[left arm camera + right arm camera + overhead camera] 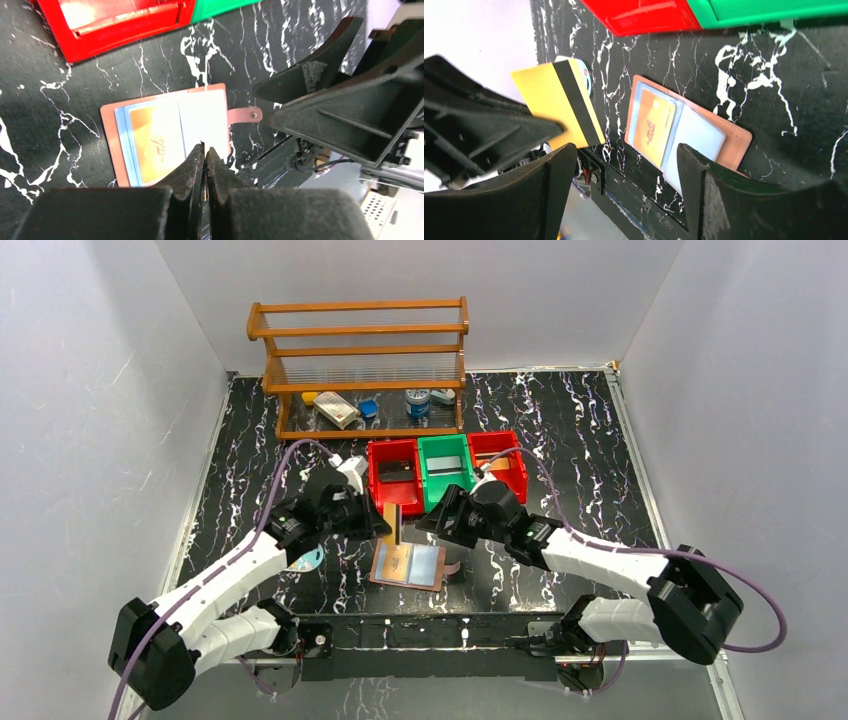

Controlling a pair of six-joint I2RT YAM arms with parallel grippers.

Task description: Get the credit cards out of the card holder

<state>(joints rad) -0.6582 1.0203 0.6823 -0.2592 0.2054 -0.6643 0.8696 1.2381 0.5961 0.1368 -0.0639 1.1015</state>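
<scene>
Between the closed fingers (190, 175) of the left pincer (204, 150) a yellow card (555, 100) was clamped, held clear of the counter (600, 440). From the left wrist only its thin edge showed in the slit between the fingers. From above, the card stood on edge with its long axis roughly upright, hanging over the far left part of the card holder (408, 565). The right wrist view showed its yellow face and a black stripe running along one long side.

Just to its right, the right pincer (626, 150) stood wide with nothing between its fingers, hovering above the card holder and facing the left pincer at close range.

Below both, the card holder lay flat and spread open on the counter, inner pockets up. Its long axis ran left to right in the overhead view, slightly tilted, and its snap tab (245, 115) stuck out on the right end. An orange card (152, 145) sat in the left clear pocket, its long axis lying across the holder's; the right pocket looked pale and I could not tell whether it held anything.

Beyond the pincers stood a row of red and green bins (446, 444), and farther back a wooden rack (360, 330).
</scene>
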